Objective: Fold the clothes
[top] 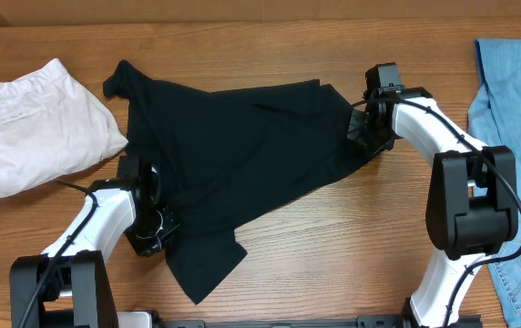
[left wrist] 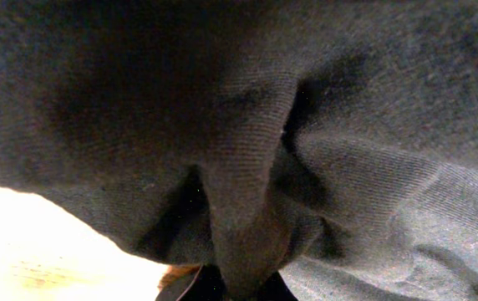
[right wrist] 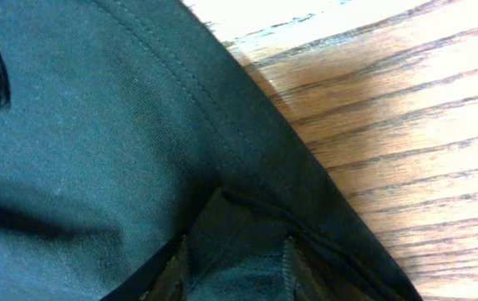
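Your left pincer [top: 162, 224] clamps the black shirt [top: 233, 146] for folding; the right pincer [top: 357, 135] straddles its hem [right wrist: 256, 125], grip unclear.

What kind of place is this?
Likely a robot lab workbench, not a home: a left arm and right arm fixed at a wooden table, with a black shirt, white trousers and jeans on it.

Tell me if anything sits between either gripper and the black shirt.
Nothing visible does. The left gripper is shut on the shirt at its near-left edge, and the right gripper straddles the right hem. The white trousers and jeans lie off to the sides.
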Robot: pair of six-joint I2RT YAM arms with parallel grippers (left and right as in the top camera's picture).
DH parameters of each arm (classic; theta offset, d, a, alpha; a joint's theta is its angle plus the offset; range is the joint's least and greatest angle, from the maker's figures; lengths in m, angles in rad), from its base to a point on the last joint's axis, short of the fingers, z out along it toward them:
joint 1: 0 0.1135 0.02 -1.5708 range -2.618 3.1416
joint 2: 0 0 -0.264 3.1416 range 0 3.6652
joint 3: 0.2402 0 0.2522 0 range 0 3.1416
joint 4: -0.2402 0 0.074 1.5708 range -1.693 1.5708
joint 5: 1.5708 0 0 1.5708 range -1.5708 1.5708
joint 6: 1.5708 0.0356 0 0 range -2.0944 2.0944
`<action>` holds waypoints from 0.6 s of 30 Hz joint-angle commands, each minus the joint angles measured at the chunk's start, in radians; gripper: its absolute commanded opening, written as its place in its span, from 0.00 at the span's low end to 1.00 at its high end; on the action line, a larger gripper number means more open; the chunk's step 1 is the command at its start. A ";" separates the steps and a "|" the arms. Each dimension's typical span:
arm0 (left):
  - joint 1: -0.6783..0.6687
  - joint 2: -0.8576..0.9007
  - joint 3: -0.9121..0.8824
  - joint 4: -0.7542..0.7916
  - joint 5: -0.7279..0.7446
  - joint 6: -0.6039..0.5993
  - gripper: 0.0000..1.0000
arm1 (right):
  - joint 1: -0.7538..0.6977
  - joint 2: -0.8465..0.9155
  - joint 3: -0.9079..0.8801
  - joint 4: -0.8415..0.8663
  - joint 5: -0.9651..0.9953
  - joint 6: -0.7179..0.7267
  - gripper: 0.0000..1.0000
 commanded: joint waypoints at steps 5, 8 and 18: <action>0.006 0.017 -0.020 0.034 -0.060 0.023 0.04 | 0.003 -0.003 0.006 -0.019 0.000 0.010 0.28; 0.006 0.017 -0.020 0.034 -0.059 0.023 0.05 | 0.004 -0.034 0.010 -0.025 0.011 0.009 0.10; 0.006 0.015 0.027 -0.018 -0.021 0.094 0.04 | 0.003 -0.148 0.018 -0.095 0.058 0.008 0.04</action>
